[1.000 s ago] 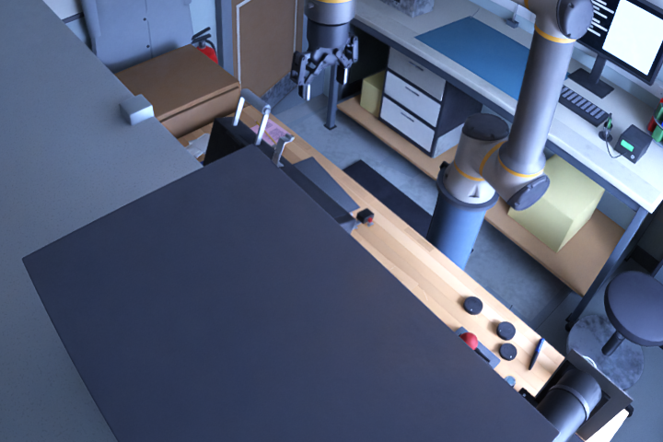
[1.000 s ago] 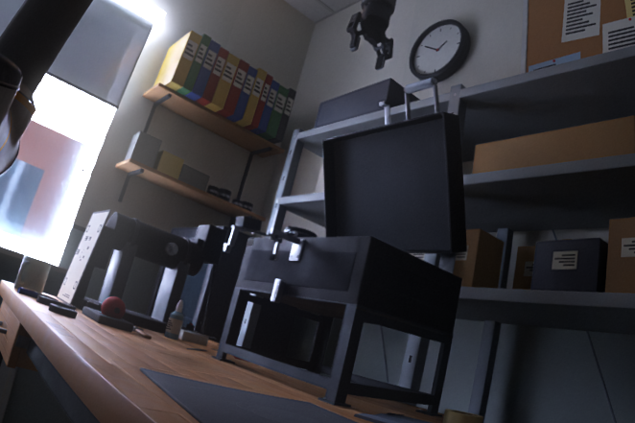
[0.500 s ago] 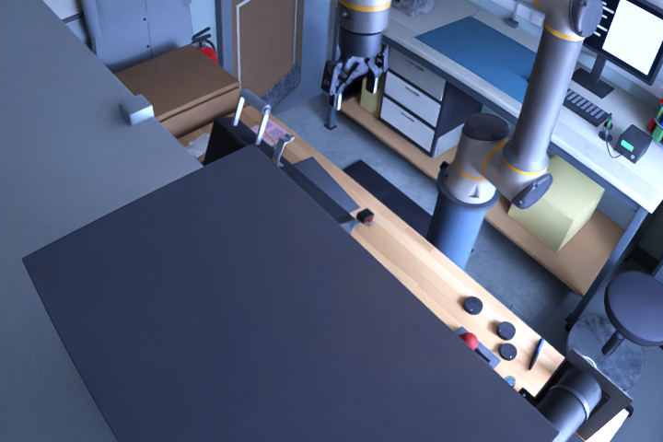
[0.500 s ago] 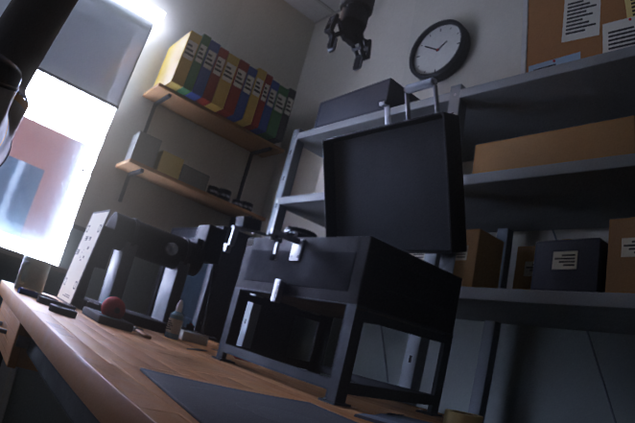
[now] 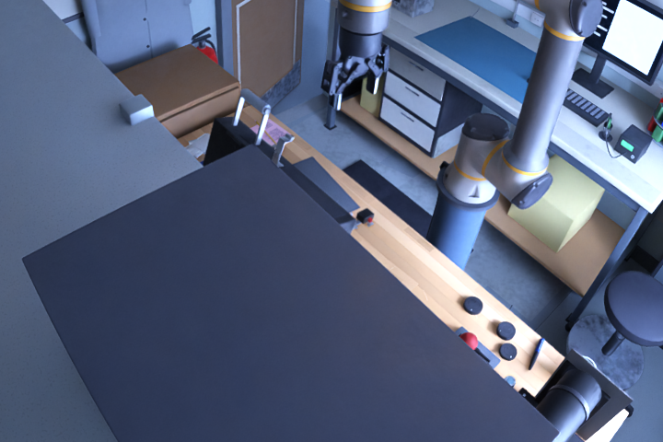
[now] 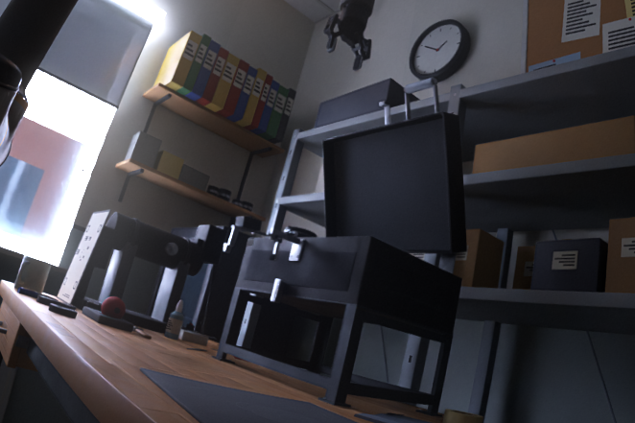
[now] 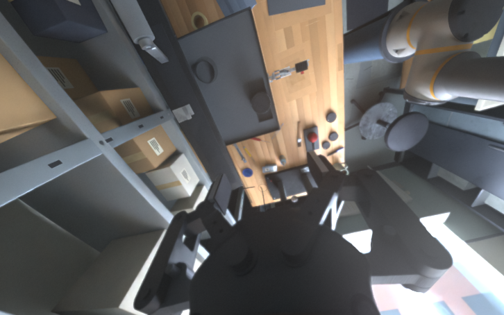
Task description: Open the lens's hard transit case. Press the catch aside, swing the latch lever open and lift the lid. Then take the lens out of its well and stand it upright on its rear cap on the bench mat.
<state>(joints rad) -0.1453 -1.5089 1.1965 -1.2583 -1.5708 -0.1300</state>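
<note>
My gripper [image 5: 354, 78] [image 6: 346, 50] [image 7: 270, 178] hangs high above the bench, open and empty, well above the dark transit case [image 6: 348, 265] [image 7: 226, 78]. The case sits on a black stand on the wooden bench. Its lid [image 6: 394, 180] stands raised upright, with a grey handle [image 6: 410, 93] [image 5: 251, 112] on its top edge. From above, the open case shows grey foam with a round well [image 7: 204, 70] and a dark round lens [image 7: 261, 102] near its front edge. The latch parts [image 6: 287, 249] sit on the case's front face. A dark mat [image 6: 241, 401] lies on the bench in front of the stand.
A tall grey shelving unit [image 6: 538, 178] [image 7: 70, 129] with cardboard boxes stands right behind the case. A large dark panel [image 5: 238, 312] hides most of the bench in the side camera. Small caps [image 5: 499, 328], a red knob [image 5: 468, 340] and tools lie further along the bench. My arm's base [image 5: 463, 208] stands beside it.
</note>
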